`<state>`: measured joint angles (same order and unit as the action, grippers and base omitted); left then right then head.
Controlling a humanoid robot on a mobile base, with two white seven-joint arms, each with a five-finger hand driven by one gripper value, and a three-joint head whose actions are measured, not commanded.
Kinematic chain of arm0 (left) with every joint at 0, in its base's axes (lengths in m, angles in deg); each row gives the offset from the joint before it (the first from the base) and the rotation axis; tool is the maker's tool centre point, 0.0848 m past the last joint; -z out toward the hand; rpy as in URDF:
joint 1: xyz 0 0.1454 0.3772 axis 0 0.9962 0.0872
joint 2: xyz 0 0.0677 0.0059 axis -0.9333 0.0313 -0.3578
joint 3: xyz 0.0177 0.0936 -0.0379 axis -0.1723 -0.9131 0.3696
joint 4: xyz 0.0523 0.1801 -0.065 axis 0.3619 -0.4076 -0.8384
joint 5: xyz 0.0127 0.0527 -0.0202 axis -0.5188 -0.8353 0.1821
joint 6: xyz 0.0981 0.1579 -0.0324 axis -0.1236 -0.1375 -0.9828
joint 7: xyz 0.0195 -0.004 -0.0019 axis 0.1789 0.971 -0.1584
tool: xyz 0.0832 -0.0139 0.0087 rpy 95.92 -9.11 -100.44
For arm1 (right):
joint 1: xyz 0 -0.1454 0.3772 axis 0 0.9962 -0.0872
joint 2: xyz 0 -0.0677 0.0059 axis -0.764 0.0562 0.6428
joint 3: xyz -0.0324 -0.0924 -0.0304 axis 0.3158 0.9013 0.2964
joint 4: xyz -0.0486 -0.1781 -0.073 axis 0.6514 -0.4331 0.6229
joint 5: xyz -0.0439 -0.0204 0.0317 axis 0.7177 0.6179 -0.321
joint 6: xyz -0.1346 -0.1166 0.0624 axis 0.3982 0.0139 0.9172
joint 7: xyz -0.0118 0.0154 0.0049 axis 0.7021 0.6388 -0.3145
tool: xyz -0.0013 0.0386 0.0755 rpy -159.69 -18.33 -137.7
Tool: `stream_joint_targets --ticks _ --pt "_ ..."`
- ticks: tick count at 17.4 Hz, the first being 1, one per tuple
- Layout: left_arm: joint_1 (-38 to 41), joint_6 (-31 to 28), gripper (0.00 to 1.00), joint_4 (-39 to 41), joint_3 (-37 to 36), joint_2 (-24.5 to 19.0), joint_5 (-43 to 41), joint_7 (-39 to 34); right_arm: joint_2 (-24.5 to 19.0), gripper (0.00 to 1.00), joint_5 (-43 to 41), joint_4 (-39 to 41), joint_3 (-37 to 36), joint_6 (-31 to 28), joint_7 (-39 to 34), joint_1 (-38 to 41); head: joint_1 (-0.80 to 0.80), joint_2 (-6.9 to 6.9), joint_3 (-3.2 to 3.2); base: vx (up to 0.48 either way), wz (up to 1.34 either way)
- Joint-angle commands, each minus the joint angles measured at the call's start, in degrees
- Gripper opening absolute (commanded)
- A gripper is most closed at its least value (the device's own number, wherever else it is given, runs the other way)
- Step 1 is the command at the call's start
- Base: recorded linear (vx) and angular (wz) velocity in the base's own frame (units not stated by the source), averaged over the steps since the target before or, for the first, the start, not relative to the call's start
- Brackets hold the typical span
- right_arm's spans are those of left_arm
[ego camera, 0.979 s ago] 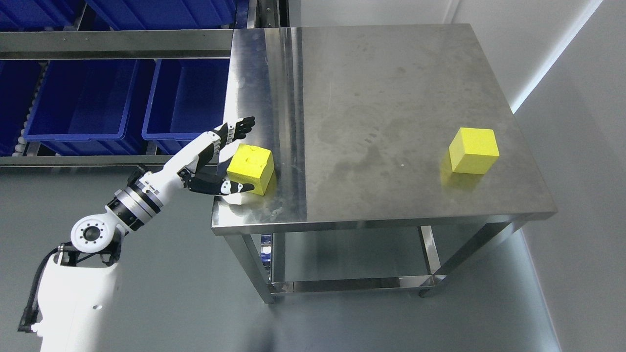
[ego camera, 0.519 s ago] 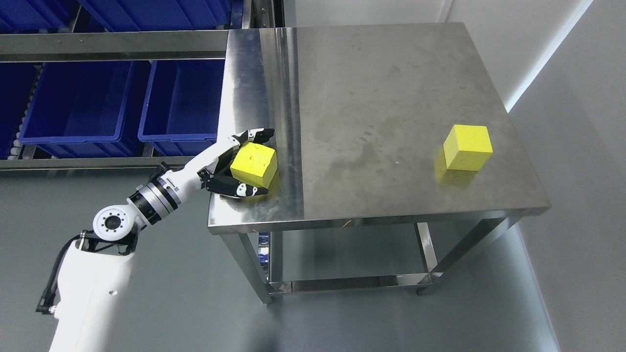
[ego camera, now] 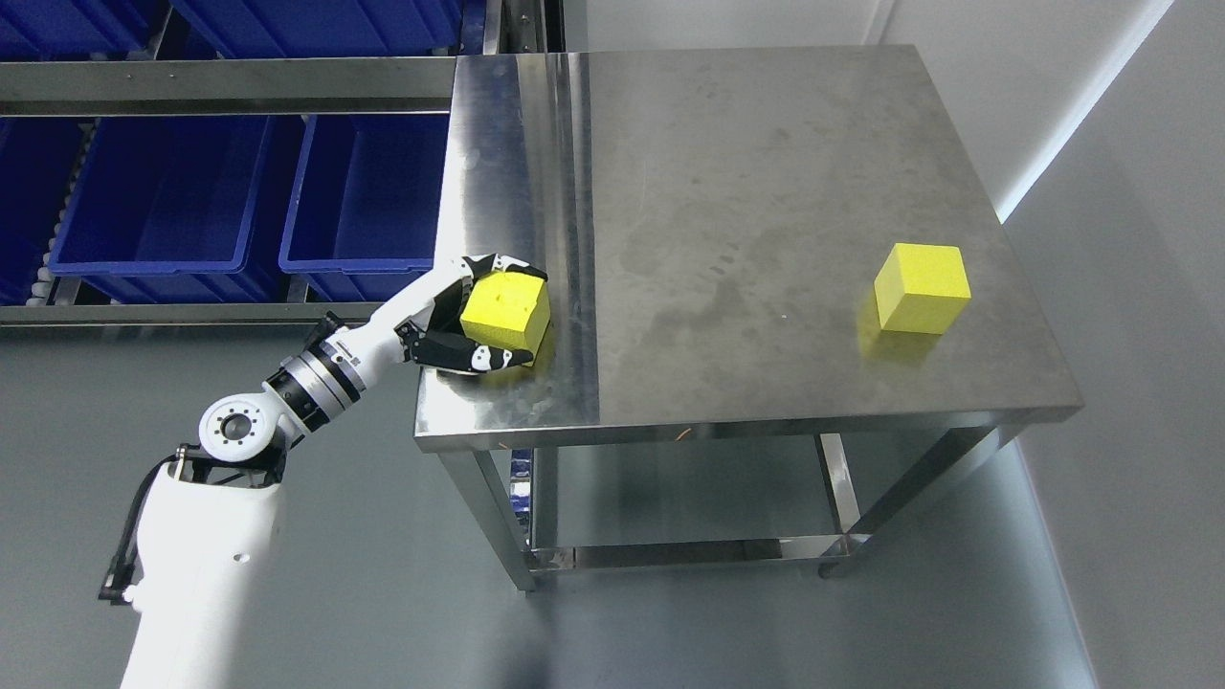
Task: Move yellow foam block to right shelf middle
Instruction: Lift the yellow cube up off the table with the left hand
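A single head view looks steeply down from above and in front of the steel table point(ego camera: 766, 191), far enough off to take in its whole top, its legs and the grey floor, with blue bins point(ego camera: 182, 201) at upper left.

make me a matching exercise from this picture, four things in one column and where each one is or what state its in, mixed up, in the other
Things:
1. left hand
2. yellow foam block by the table's left edge
3. second yellow block
4. blue bins

Places or states:
A. alone near the table's right edge, nothing touching it
B. on the rack left of the steel table
C. fingers curled around a block
D. enclosed by black fingers, near the table's front left corner

Pairs: 1-C, 2-D, 3-A, 4-B
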<state>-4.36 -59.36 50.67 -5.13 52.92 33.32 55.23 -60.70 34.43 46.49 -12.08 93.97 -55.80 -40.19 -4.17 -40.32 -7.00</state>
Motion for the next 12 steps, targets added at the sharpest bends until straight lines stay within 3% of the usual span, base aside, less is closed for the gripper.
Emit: stream_joint_targets --ticks 1,2,4,7,12 --pt "-3.4 6.0 0.46 -1.2 12.3 7.4 9.7 -9.1 1.0 1.00 -0.1 1.0 0.0 0.0 0.0 -0.2 0.00 0.00 0.00 0.000 0.00" --pt "-3.6 7.6 0.47 -1.2 12.5 7.4 11.6 -16.0 1.0 1.00 -0.1 1.0 0.0 0.0 0.0 -0.2 0.00 0.00 0.00 0.000 0.00" --pt "-3.5 13.4 0.48 -1.2 12.4 7.4 11.7 -21.3 1.0 1.00 0.0 1.0 0.0 0.0 0.0 -0.1 0.00 0.00 0.00 0.010 -0.04" --pt "-3.4 19.3 0.48 -1.1 12.9 7.4 11.7 -24.1 1.0 1.00 0.0 1.0 0.0 0.0 0.0 -0.2 0.00 0.00 0.00 0.016 0.02" --pt "-0.1 21.2 0.49 2.0 14.1 7.4 11.7 -25.7 1.0 1.00 0.0 1.0 0.0 0.0 0.0 -0.2 0.00 0.00 0.00 0.002 0.02"
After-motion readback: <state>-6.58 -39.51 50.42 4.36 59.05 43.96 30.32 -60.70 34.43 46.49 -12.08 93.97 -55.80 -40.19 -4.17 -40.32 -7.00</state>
